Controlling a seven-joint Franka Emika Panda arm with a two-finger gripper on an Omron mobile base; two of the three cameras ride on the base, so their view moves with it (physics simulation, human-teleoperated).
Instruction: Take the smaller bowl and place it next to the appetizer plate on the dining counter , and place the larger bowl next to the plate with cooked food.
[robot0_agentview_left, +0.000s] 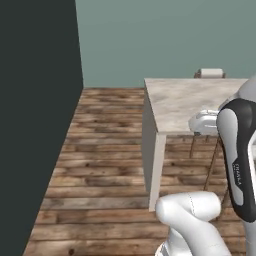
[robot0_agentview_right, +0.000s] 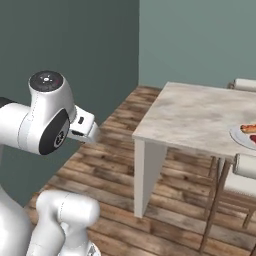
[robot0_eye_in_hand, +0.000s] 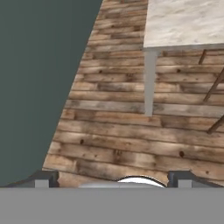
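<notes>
Wide-open, empty pincer (robot0_eye_in_hand: 113, 178) above floorboards, dining counter (robot0_eye_in_hand: 183, 22) well ahead, upper right.

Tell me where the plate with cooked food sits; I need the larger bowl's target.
In the right base view, the plate with cooked food lies at the right edge on the dining counter, above a stool.

bare wooden floor (robot0_eye_in_hand: 127, 131) wide open between the dark wall (robot0_agentview_left: 35, 110) and the desk (robot0_agentview_right: 200, 115), desk corner and its pale leg (robot0_eye_in_hand: 150, 81) ahead, near desk top bare, stools (robot0_agentview_right: 240, 175) crowding its side, plate (robot0_agentview_right: 245, 135) at right edge
</notes>
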